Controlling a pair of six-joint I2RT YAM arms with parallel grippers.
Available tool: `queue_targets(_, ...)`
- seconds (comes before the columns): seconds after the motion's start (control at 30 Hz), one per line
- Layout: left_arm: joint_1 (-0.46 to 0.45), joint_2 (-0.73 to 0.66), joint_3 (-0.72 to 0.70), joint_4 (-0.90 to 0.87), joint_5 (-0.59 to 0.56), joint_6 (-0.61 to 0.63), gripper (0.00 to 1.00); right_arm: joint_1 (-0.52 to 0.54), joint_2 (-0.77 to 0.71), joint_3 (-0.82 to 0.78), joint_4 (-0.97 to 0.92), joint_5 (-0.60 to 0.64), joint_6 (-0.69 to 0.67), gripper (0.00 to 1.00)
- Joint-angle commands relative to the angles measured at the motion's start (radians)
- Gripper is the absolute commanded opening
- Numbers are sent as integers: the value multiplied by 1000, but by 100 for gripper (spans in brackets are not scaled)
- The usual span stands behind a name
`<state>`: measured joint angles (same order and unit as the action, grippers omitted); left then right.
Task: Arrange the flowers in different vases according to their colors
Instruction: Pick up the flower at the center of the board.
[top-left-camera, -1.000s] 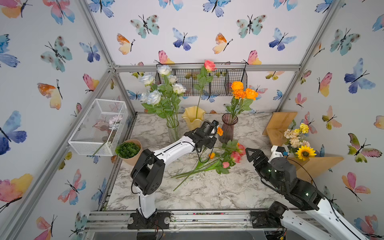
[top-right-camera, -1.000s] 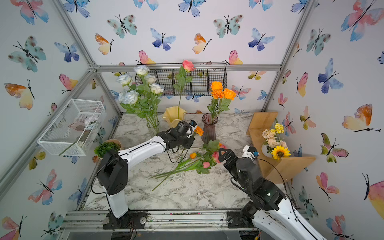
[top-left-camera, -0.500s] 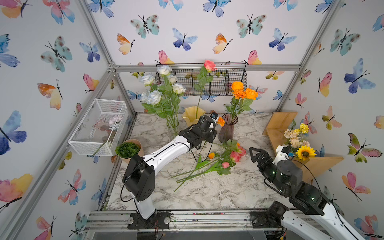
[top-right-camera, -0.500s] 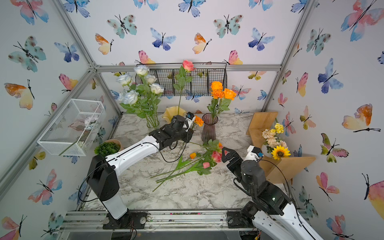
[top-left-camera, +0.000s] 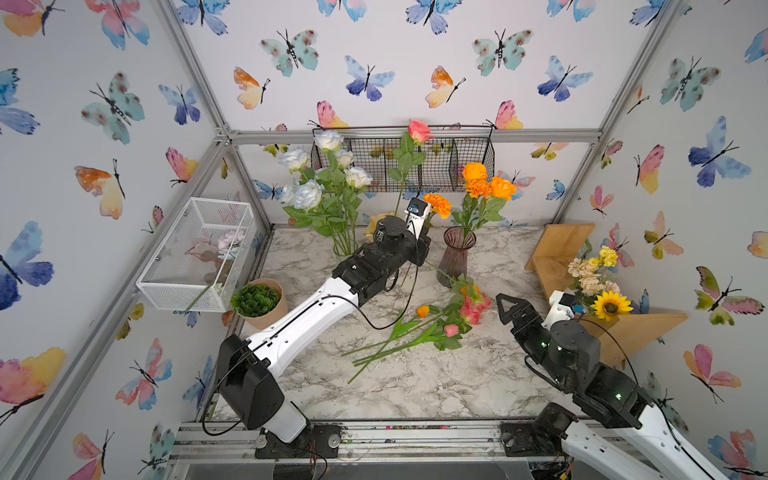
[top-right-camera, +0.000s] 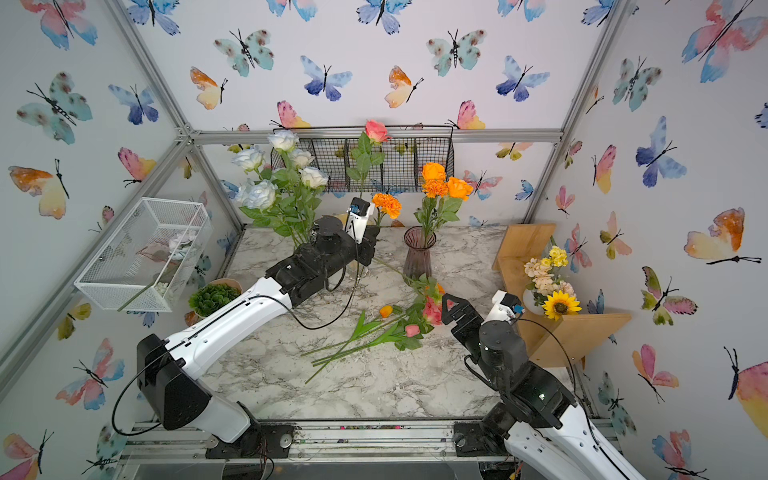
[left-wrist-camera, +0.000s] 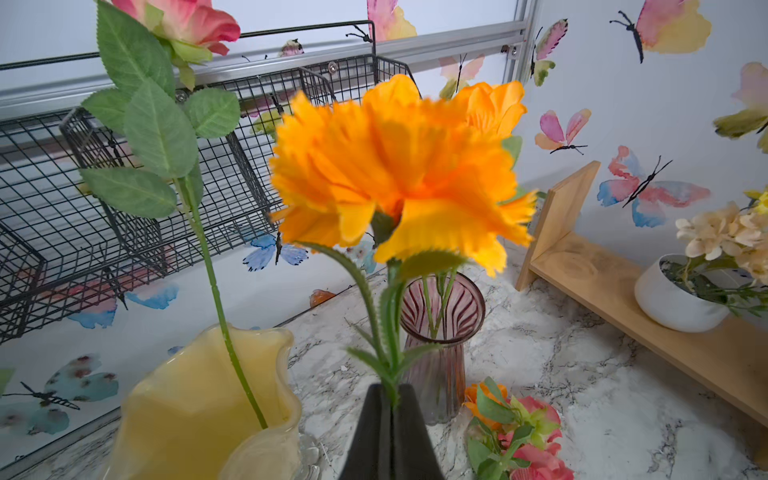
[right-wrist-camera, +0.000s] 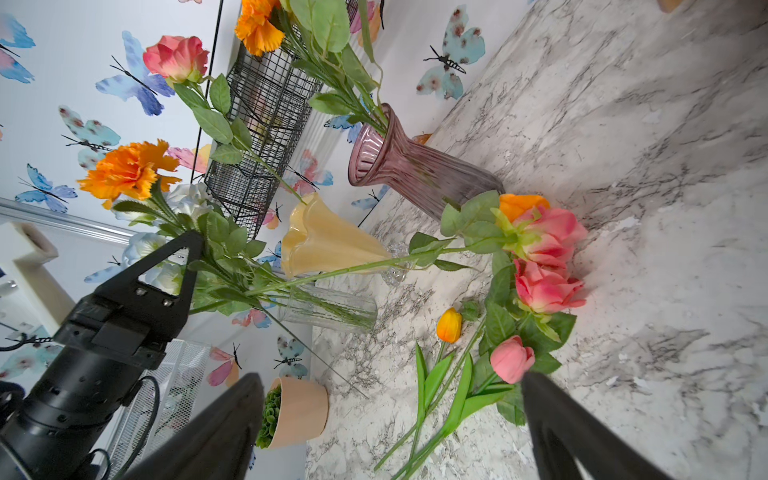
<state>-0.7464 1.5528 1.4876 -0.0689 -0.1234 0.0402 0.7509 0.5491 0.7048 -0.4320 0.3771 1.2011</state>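
The left fingers (left-wrist-camera: 374, 428) pinch the hairy stem of a frilly orange marigold (left-wrist-camera: 399, 166), upright by the ribbed purple vase (left-wrist-camera: 446, 374) near the tabletop's (left-wrist-camera: 561, 374) back edge; the right fingers (right-wrist-camera: 224, 424) gape wide, empty.

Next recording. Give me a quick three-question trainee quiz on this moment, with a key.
1. True or false: the left hand is shut on the green stem of a ruffled orange marigold.
2. The flowers standing in the ribbed purple glass vase are: A white, B pink, C orange.
3. Fill in: the right hand is ____ (open or shut).
Key: 1 true; 2 C; 3 open.
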Motion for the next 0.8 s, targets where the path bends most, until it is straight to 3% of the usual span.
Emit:
queue_targets(0.0, -1, -20, 63, 16, -56, 28, 0, -4, 26, -16, 45, -19, 10, 100)
queue_targets(0.17, -1, -45, 120, -19, -41, 29, 0, -4, 55, -47, 118, -47, 24, 100)
queue_targets(0.33, 0, -78, 114, -42, -24, -7, 0, -4, 116, -117, 300, -122, 133, 98)
queue_targets(0.63, 0, -209, -87, -10, -35, -100, 0, -4, 365, -247, 804, -268, 408, 90)
queue_targets(0.77, 2, -250, -140, -17, -50, -106, 0, -4, 492, -206, 894, -337, 417, 89)
